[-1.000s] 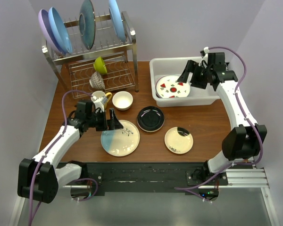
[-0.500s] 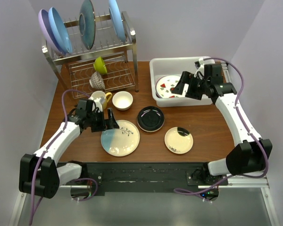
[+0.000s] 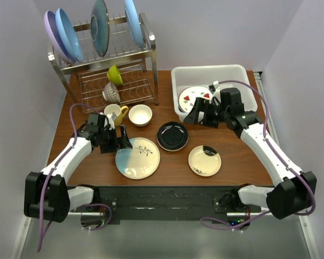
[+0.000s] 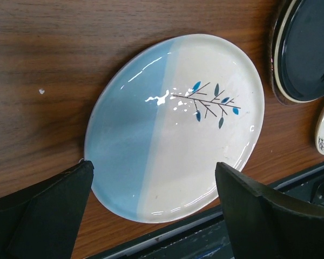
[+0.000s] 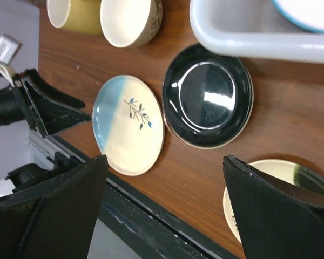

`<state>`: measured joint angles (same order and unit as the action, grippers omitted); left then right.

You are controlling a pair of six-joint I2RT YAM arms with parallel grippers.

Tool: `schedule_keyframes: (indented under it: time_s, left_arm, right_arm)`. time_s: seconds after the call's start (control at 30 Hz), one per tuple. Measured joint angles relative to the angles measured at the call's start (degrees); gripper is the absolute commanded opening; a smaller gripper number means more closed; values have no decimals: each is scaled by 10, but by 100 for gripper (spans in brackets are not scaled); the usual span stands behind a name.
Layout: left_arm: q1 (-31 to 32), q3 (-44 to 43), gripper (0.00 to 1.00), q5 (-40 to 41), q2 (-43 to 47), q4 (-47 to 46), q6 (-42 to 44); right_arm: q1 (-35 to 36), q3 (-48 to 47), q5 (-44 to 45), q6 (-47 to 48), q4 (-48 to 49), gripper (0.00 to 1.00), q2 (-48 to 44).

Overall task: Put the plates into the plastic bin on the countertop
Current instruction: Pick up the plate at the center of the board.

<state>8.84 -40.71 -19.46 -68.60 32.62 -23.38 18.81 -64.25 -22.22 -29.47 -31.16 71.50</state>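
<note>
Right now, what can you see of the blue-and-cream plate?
The blue-and-cream plate is round, glossy and ceramic-looking: one side pale blue, the other cream with a twig of blue leaves. It lies flat, face up, on the wooden table near the front edge, apart from the black plate. The open left claw is poised over it, not gripping.

1. The top camera looks steeply down from the near side, covering the whole countertop [image 3: 243, 145].
2. The left wrist camera hangs close above the teal-and-cream plate [image 4: 151, 140].
3. The right wrist camera, farther off, also shows that plate.
</note>
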Motion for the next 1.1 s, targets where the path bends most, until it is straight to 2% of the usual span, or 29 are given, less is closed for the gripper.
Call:
schedule_keyframes:
  time_s: [0.17,0.57,0.87,1.1]
  left_arm:
    - [-10,0,100,8,-7,5,0]
    - [-39,0,100,1,-63,10,11]
    - [-40,0,98,-16,-86,9,21]
    - [-40,0,98,-31,-103,8,30]
  right_arm:
    - [30,61,4,-25,31,90,-12]
    - [159,142,34,-93,127,87,17]
    - [230,188,49,-145,207,84,86]
    - [256,215,57,-176,285,81,156]
